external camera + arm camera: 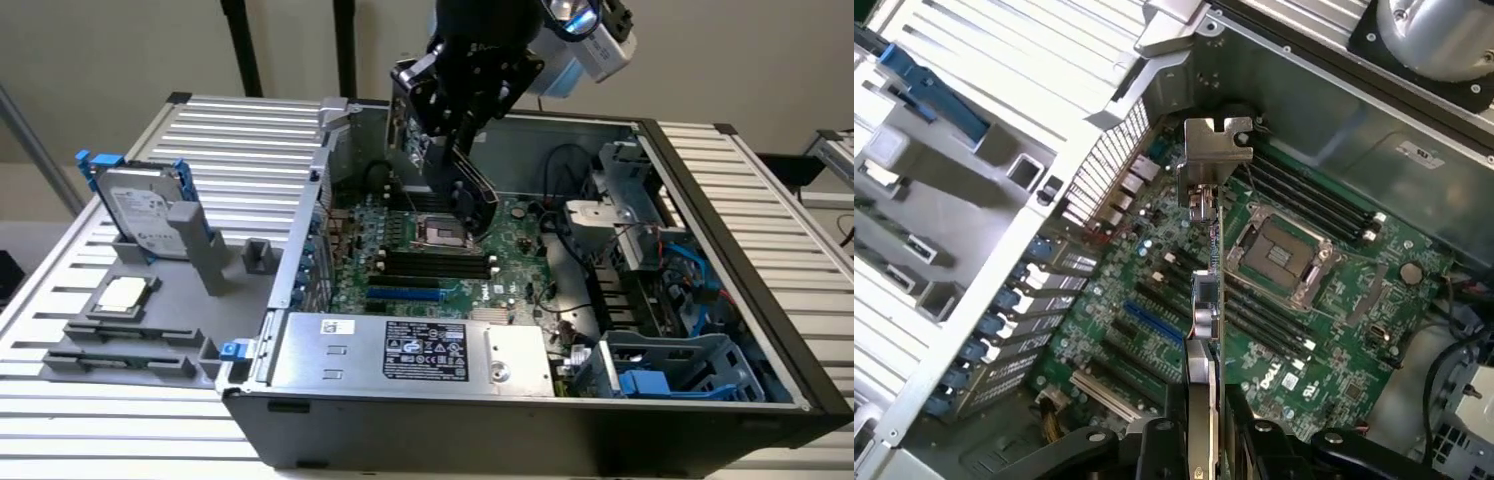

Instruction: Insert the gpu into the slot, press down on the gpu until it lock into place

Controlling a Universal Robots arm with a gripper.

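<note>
Gripper (451,140) is clamped on the gpu (470,195) in the exterior view, jaws closed flat against the black card. The card hangs tilted from the fingers, and its lower end is up in the air above the motherboard (514,262). Directly beneath the gripper is the processor socket (441,232). The blue slot (404,295) lies lower and further out, past the memory slots (430,262), towards the power-supply box (400,350). Card and slot are apart, nothing seated yet.

The danger, as I read it, is that a card coming down at this tilt or off this line would land its edge on the memory slots or the socket, not in the blue strip. Pressing on a half-aligned card could jam it or stress the board.

On the wrist view, the gripper (1204,448) has the gpu (1204,300) edge-on, running straight out from between the fingers to its metal bracket (1216,150). The slot (1154,325) sits just beside that edge line, on the side away from the processor socket (1284,255). It looks clearly angled to the card, and not under it. That bracket is close to the chassis's rear wall (1116,178), and I'd judge it could catch there.
</note>
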